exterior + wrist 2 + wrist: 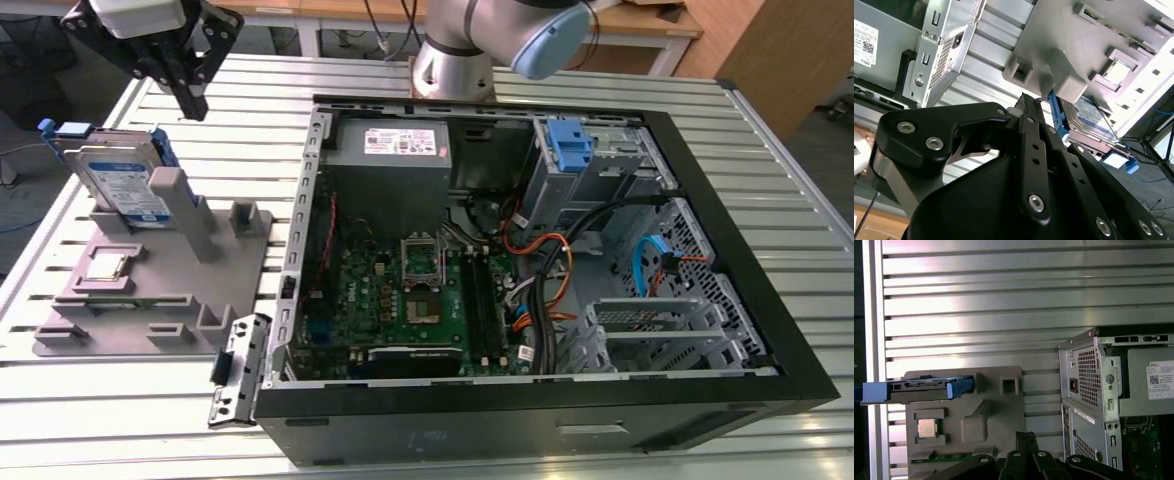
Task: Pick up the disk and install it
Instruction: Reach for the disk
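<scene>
- While your black two-finger gripper [195, 103] hangs over the ribbed aluminium table [107, 420] at the exterior view's upper left, its fingers sit pressed together with nothing between them.
- You get the flat silver disk with the white-and-blue label and blue plastic frame [118, 180] standing on edge in a slot of the grey plastic fixture plate [200, 290], leaning on a grey post.
- Gripper is above the disk, near but not touching it.
- In the first wrist view you see the disk [919, 389] edge-on.
- Small square silver processor chip [107, 266] lies flat on the same fixture, beside the disk.
- Open black computer case [787, 340] lies on the exterior view's right, with the grey power-supply box [400, 145] inside.
</scene>
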`<action>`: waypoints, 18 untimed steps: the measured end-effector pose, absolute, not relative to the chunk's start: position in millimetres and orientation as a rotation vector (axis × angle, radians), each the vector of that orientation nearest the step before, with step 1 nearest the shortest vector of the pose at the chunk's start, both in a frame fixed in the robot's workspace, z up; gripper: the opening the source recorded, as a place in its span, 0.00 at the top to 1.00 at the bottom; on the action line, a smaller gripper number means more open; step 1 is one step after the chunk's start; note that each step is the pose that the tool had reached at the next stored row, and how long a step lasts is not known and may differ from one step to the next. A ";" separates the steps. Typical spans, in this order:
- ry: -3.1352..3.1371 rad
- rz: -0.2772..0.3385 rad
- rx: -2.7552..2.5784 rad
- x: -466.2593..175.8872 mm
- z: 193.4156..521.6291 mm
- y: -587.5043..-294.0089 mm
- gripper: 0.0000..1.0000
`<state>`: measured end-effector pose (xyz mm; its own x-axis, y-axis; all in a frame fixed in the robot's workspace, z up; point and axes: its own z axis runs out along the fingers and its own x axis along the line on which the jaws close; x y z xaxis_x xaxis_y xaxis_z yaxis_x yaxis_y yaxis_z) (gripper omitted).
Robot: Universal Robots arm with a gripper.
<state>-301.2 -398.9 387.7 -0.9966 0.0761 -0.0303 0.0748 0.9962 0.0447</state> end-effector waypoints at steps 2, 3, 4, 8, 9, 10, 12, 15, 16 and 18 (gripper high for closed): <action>3.107 0.068 0.117 -307.7 387.1 -398.9 0.89; 3.107 0.068 0.118 -311.3 386.8 -398.9 0.89; 3.107 0.068 0.118 -314.8 386.5 -398.9 0.89; 3.107 0.068 0.117 -329.9 385.4 -398.9 0.89; 3.107 0.068 0.118 -333.5 385.1 -398.9 0.89; 3.107 0.068 0.118 -336.7 384.8 -398.8 0.89; 3.107 0.068 0.118 -343.4 384.0 -398.7 0.89; 3.107 0.068 0.118 -355.0 382.8 -398.5 0.89; 3.107 0.068 0.118 -358.9 382.4 -398.4 0.89; 3.107 0.068 0.118 -367.5 381.3 -398.0 0.89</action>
